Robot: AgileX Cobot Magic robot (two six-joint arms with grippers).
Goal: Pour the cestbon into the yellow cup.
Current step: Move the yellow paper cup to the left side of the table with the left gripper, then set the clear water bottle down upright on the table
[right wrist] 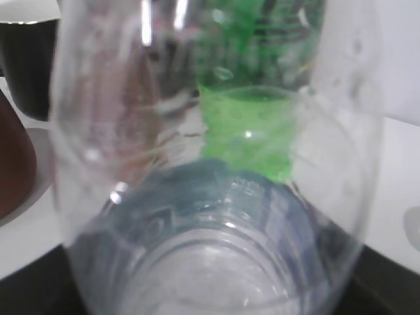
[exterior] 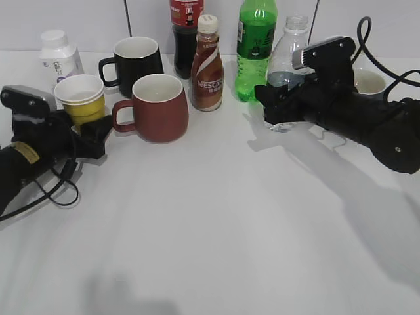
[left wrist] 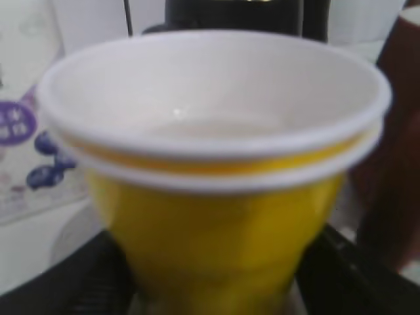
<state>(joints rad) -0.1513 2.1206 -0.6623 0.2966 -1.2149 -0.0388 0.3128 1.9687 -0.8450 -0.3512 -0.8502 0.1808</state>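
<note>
Left pincer (exterior: 92, 134) closed around the base of the yellow cup (exterior: 81, 98), which stands upright on the white surface (exterior: 210, 230) beside the dark red mug (exterior: 155, 107). Right pincer (exterior: 272, 105) clasps the capless Cestbon bottle (exterior: 289, 56), upright beside the green bottle (exterior: 254, 49).

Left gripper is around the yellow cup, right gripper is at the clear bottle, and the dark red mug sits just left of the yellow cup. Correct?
Not quite. The exterior view shows the dark red mug just right of the yellow cup, not left. The rest stands: the left gripper is around the cup and the right gripper is at the clear bottle.
</note>
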